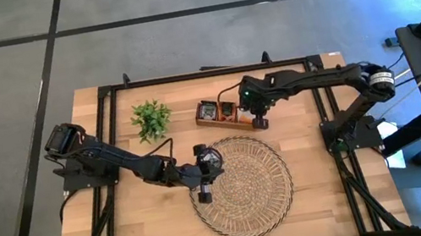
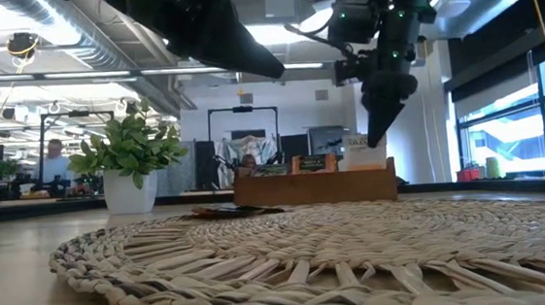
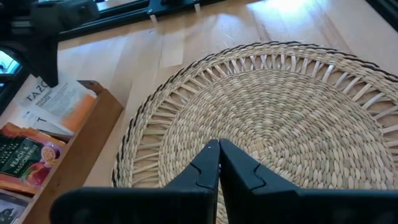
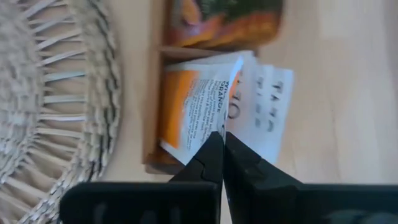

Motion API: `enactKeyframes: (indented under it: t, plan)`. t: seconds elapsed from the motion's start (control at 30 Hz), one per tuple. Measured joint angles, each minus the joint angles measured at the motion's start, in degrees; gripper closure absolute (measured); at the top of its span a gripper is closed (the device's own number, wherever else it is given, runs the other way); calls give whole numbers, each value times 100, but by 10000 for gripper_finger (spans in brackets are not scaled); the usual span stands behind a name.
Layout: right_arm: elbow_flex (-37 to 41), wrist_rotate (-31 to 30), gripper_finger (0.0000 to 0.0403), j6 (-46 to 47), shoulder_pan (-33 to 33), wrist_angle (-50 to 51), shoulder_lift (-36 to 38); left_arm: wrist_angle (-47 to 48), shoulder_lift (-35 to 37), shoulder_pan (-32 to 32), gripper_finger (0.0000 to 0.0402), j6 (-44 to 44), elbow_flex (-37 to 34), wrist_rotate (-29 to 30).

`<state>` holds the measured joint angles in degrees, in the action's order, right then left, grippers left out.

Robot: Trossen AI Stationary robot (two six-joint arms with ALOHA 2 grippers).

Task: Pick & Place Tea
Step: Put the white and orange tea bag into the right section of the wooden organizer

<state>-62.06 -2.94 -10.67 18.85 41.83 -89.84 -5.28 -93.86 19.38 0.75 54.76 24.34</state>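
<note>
The tea [image 4: 199, 106] sits in the wooden box [image 1: 218, 112], just beyond the rim of the woven tray [image 1: 243, 185], between it and the far table edge. In the right wrist view the white-and-orange sachets stand in the box's end compartment, leaning and overlapping; darker orange ones fill the next compartment. The left wrist view shows the same sachets [image 3: 56, 102] fanned loosely above the box wall.

By their look the sachets are light, thin paper envelopes, flexible rather than stiff, and fairly slick. They will likely bend or slide against each other, so two could come up together. The best hold appears to be the free top edge of a single sachet where it stands clear of its neighbours, pinched across its thin faces. A hold low in the packed compartment looks awkward.

The right gripper [image 4: 222, 140] hangs over the box's end compartment, its fingers pressed together. The tips lie at a corner of the front white-and-orange sachet, but the pictures do not show whether paper is caught between them or they merely hover in front of it. In the low view this gripper [image 2: 380, 129] points down above the box.

The left gripper [image 3: 219, 149] is clenched on nothing, hovering over the tray near the rim on the left arm's side.
</note>
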Motion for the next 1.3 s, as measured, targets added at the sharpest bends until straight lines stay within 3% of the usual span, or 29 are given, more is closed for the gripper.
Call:
enactKeyframes:
  t: [0.4, 1.3]
  plan:
    - [135, -2, 394, -43, -416, -289, 0, 0, 2, -4, 395, -2, 2, 3]
    - [531, 13, 393, 139, -420, -770, 0, -2, 2, -4, 394, -2, 4, 3]
